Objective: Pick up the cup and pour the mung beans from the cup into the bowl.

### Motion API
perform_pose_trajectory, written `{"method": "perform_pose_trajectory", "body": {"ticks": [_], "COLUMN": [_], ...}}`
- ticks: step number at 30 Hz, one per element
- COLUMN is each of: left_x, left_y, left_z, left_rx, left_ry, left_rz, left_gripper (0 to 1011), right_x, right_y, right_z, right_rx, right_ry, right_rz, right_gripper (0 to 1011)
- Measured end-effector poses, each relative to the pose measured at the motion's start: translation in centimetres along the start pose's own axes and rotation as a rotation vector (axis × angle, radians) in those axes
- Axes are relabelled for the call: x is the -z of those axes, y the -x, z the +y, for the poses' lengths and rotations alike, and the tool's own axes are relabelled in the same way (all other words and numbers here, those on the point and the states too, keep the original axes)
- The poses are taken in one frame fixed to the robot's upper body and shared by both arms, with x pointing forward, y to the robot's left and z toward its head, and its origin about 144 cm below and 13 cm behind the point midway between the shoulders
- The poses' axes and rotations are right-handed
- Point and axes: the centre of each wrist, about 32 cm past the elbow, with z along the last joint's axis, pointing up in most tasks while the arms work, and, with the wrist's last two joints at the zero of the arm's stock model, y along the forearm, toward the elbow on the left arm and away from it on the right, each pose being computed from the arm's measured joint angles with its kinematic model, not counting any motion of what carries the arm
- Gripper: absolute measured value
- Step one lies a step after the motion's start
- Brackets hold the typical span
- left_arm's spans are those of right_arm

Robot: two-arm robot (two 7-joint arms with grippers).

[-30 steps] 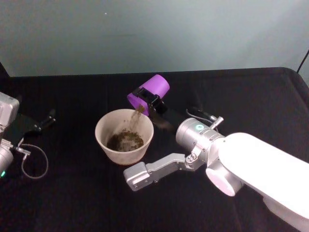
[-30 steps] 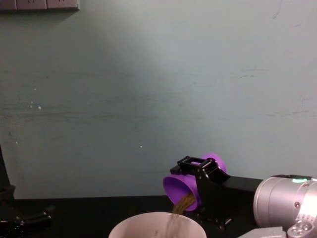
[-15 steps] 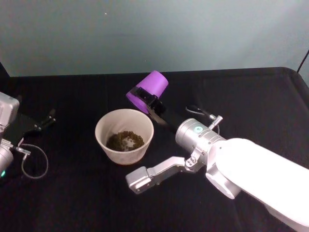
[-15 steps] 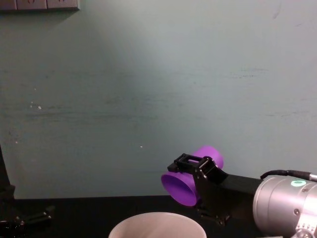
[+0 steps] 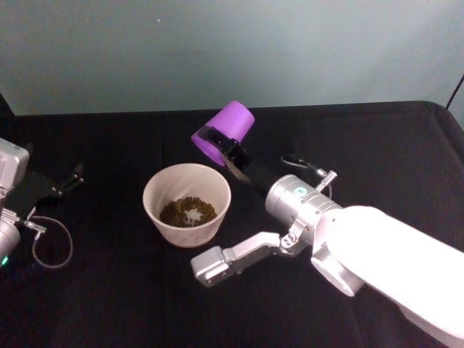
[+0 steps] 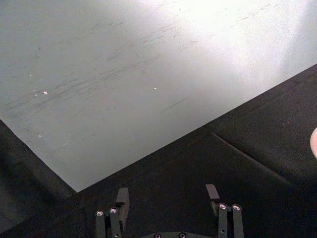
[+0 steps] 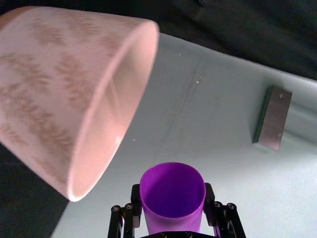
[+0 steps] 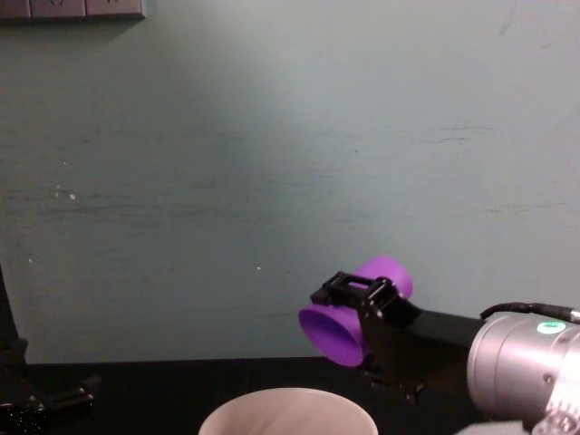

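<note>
Aloft, clamped in the right pincer (image 5: 223, 143): the cup (image 5: 230, 125), tipped sideways, mouth toward the bowl (image 5: 155, 187) on the counter (image 5: 362, 145). Inside the bowl: mung beans (image 5: 187, 212). Parked far left, released: the left pincer (image 6: 167, 194).

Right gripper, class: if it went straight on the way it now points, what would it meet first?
Beyond the cup it grips, the right gripper probably passes beside the bowl and meets the back wall.
</note>
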Motion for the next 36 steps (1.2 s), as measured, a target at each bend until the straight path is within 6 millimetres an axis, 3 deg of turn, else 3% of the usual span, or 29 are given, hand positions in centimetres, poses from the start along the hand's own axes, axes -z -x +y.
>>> {"method": "perform_pose_trajectory", "body": {"ticks": [6,10,17,25,31,36], "left_x": [0.0,0.0,0.0,0.0,0.0,0.0], "left_y": [0.0,0.0,0.0,0.0,0.0,0.0], "left_z": [0.0,0.0,0.0,0.0,0.0,0.0], "left_rx": [0.0,0.0,0.0,0.0,0.0,0.0], "left_ry": [0.0,0.0,0.0,0.0,0.0,0.0], "left_rz": [0.0,0.0,0.0,0.0,0.0,0.0], "left_gripper": [1000,1000,1000,1000,1000,1000], "right_x": [1.0,2.6,5.8,8.2,8.7,8.5], "right_y": [-0.4,-0.7,-0.3,2.3,4.2,5.0], "right_z": [-0.3,-0.8,-1.3,-1.3,-1.3,-1.4], "right_rx": [0.002,0.015,-0.012,-0.028,-0.079,-0.109], "right_ry": [0.003,0.017,0.038,-0.028,-0.108,-0.127], "right_rz": [0.167,0.396,0.94,1.525,1.755,1.811], "right_gripper": [732,732,732,733,733,732]}}
